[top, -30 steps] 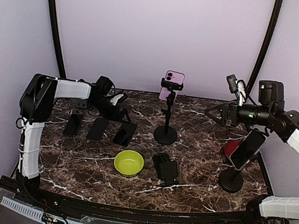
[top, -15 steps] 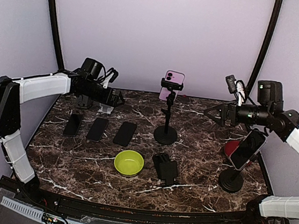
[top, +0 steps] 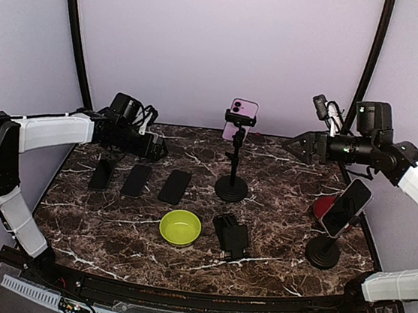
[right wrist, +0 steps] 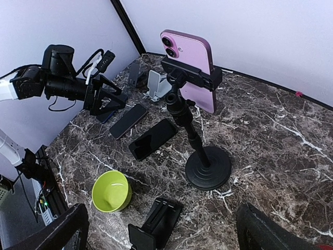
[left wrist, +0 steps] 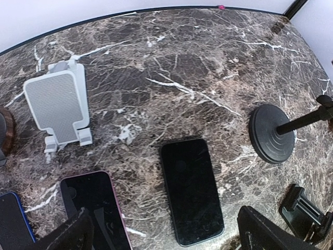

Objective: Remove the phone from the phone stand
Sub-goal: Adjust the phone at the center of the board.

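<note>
- Dark marble with white veins is the table [top: 110, 228], yes? On the left, the left gripper [top: 157, 149] hangs above three phones [top: 136, 180] that lie flat. Its jaws are spread wide and carry nothing.
- Yes. It is still moving there, higher than a moment ago. The phones are smooth glass slabs, and a white holder [left wrist: 57, 107] with a dotted face stands just behind them. Next is a round green bowl [top: 180, 226], quite glossy.
- And the phone for the task?
- In the middle. The pink phone [top: 241, 117] is upright, held across its back by a black clamp [right wrist: 190, 77] on top of a stand [top: 231, 189], a thin pole on a round base. This keeps it high, so I judge a gripper can reach it from the side.
- Near the base lies a black folded holder [top: 231, 236]. And on the right?
- The right gripper [top: 294, 147] points toward the pink phone, well apart from it, jaws fully wide and empty. Below it another phone [top: 344, 207] leans on a second stand [top: 323, 254].
</note>
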`<state>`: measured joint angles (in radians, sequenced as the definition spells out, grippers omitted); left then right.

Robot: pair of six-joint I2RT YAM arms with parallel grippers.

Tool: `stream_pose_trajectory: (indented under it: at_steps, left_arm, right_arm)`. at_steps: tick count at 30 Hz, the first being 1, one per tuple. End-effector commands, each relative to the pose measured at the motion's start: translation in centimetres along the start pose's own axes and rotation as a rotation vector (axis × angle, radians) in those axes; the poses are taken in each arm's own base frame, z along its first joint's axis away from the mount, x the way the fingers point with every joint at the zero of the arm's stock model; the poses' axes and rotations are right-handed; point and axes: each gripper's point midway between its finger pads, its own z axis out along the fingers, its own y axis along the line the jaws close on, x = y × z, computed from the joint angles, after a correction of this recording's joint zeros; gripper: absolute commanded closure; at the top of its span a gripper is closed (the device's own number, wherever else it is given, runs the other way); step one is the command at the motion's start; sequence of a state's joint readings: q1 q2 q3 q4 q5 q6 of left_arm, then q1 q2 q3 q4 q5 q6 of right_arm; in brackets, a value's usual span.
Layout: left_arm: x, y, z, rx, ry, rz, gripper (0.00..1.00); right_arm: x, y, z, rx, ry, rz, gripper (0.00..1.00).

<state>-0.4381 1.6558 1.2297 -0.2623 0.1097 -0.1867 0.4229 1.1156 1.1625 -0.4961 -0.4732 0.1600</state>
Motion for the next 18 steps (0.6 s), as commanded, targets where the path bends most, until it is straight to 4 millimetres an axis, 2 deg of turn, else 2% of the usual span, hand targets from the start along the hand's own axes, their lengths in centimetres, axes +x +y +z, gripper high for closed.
stream_pose_trajectory:
  at_steps: [1,6,11,13,18]
  left_arm:
    - [0.1,-1.7,0.0,0.013,0.001,0.052,0.01]
    - [1.6,-3.8,2.0,-0.005,0.050,0.126,0.01]
    - [2.6,-3.8,3.7,-0.114,0.100,0.114,0.01]
    - [3.6,-5.1,4.5,-0.138,0.120,0.138,0.01]
    - [5.6,-5.0,6.2,-0.198,0.182,0.133,0.01]
  right_arm:
    - [-1.5,0.3,0.0,0.017,-0.023,0.021,0.01]
    - [-1.7,0.1,0.7,0.043,-0.007,0.041,0.01]
    - [-1.4,0.0,1.6,0.059,0.017,0.052,0.01]
    - [-1.4,0.0,1.9,0.066,0.027,0.054,0.01]
    - [-1.3,-0.1,2.4,0.077,0.042,0.055,0.01]
